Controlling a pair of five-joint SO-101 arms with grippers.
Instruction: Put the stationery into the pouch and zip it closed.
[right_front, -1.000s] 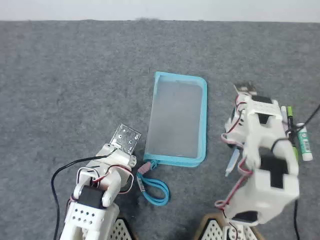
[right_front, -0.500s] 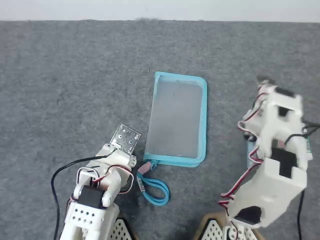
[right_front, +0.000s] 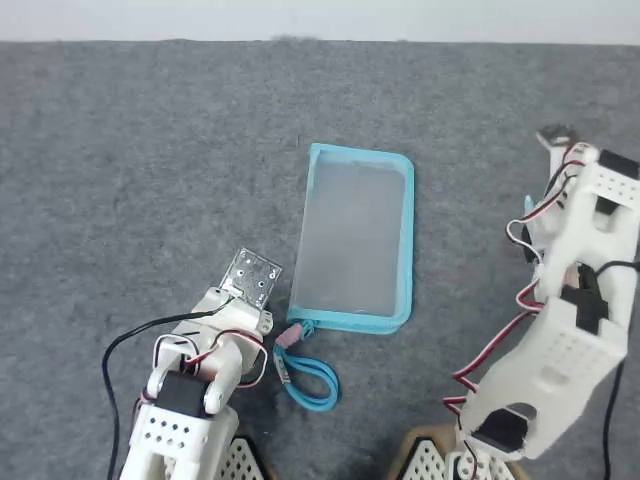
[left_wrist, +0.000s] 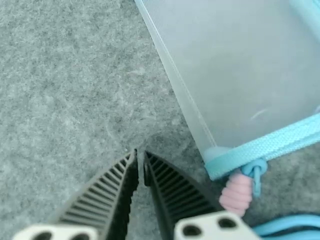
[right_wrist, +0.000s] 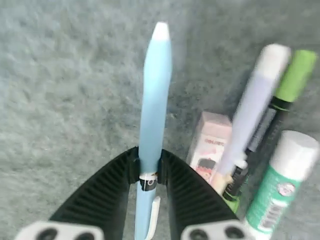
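Grey felt (right_front: 150, 150) lies bare all round the flat teal-edged pouch (right_front: 355, 240), the left gripper (left_wrist: 140, 155) pinched closed and holding nothing beside its zip corner, the right gripper (right_wrist: 148, 152) clamping a pale blue pen (right_wrist: 154, 90) near the eraser (right_wrist: 210, 142), markers (right_wrist: 252, 115) and glue stick (right_wrist: 277, 185), their print mostly unreadable.

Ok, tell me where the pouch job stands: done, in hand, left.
Done: nothing visible yet; the pouch lies flat and its clear panel shows nothing inside. In hand: the right gripper is shut on the blue pen; the left gripper sits shut and empty by the zip pull. Left: packing the eraser, lilac pen, green marker and glue stick, then zipping.
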